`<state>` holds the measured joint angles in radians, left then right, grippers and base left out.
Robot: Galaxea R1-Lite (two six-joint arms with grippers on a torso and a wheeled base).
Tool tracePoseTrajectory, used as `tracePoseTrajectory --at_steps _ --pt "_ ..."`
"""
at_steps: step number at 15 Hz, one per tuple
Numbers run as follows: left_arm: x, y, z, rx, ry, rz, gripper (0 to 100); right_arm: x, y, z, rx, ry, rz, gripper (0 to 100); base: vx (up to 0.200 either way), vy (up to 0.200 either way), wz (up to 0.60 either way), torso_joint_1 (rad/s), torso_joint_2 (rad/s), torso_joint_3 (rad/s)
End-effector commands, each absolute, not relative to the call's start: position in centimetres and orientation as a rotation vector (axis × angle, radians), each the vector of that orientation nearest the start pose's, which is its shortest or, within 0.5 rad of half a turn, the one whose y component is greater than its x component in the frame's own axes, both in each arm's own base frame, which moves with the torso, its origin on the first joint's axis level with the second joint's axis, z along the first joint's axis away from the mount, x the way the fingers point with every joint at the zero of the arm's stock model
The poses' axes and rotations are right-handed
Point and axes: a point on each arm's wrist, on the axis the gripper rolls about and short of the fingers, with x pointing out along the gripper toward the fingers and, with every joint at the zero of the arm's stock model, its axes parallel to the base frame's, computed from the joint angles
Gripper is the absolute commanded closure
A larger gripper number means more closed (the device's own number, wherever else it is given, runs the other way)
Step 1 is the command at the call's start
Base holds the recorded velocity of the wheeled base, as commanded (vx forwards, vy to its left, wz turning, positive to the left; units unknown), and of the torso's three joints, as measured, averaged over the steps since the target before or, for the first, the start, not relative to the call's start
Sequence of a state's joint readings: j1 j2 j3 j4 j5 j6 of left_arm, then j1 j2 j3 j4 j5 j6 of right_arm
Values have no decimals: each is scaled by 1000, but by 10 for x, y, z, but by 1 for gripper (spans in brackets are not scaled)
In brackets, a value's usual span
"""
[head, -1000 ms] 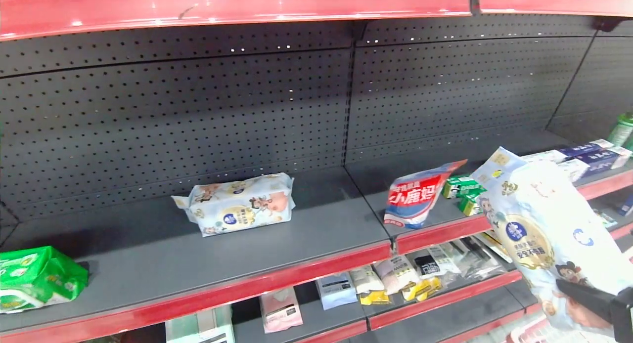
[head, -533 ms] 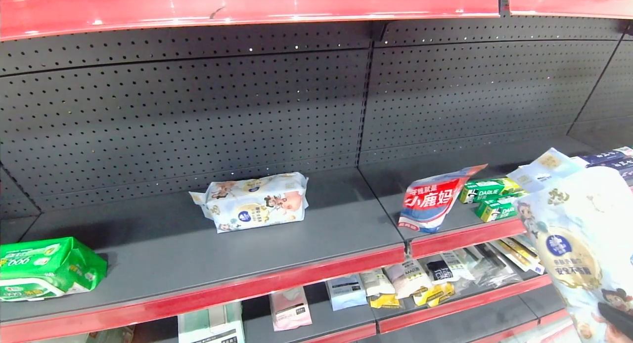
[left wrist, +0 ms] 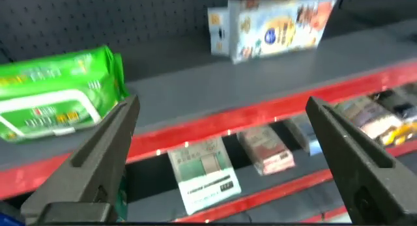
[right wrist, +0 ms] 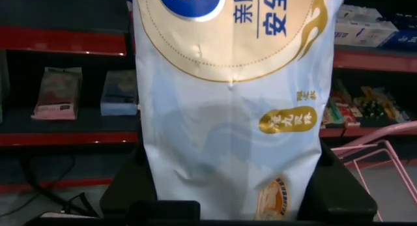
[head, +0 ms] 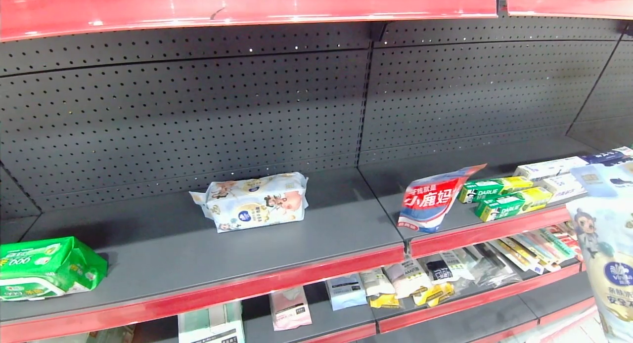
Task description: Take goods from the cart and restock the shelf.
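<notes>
Showing, head view: the pale blue pack (head: 606, 254) upright at the right, off the shelf (head: 198, 264). Left wrist view: left gripper (left wrist: 221, 105) spread, empty. Right wrist view: right gripper (right wrist: 233, 183) clamps one end of the pack; this soft pack could sag and catch the shelf lip.

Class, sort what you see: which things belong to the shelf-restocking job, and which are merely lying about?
Job: pale blue printed soft pack, held in the right claw; grey metal shelf with red front edge.
Lying about: green soft pack; red-and-white pouch; green cardboard boxes; small flat packets below.
</notes>
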<state>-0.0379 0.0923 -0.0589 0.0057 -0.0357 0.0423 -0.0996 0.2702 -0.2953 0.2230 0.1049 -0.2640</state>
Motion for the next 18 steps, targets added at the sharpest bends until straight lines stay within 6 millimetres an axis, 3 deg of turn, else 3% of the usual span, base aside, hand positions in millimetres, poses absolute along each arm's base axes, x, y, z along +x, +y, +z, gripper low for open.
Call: tracePoseTrajectory --at_steps 1,2,3,4,6,7,8,10,16,18 --pt "18 -1 175 -77 136 -33 0 -24 5 137 -254 135 18 100 0 0 0 0 0 0" --pt "48 -2 194 -74 211 -25 0 -27 5 132 -254 120 13 100 0 0 0 0 0 0" --pt "59 -2 196 -50 240 -25 0 -28 5 130 -255 117 11 100 0 0 0 0 0 0" --pt "87 -3 195 22 305 -47 0 -29 5 122 -255 119 13 100 0 0 0 0 0 0" --pt "125 -7 183 128 405 -180 0 -32 5 117 -257 100 4 100 0 0 0 0 0 0" --pt "125 -7 183 128 405 -180 0 -32 5 117 -257 100 4 100 0 0 0 0 0 0" --pt "157 -10 173 223 489 -298 0 -32 5 118 -257 101 -2 100 0 0 0 0 0 0" --pt "192 -12 162 281 545 -429 0 -32 5 116 -258 105 -1 100 0 0 0 0 0 0" --pt "279 -22 152 408 546 -592 0 -31 5 112 -257 122 1 100 0 0 0 0 0 0" --pt "295 -23 143 445 551 -631 0 -31 5 112 -257 124 0 100 0 0 0 0 0 0"
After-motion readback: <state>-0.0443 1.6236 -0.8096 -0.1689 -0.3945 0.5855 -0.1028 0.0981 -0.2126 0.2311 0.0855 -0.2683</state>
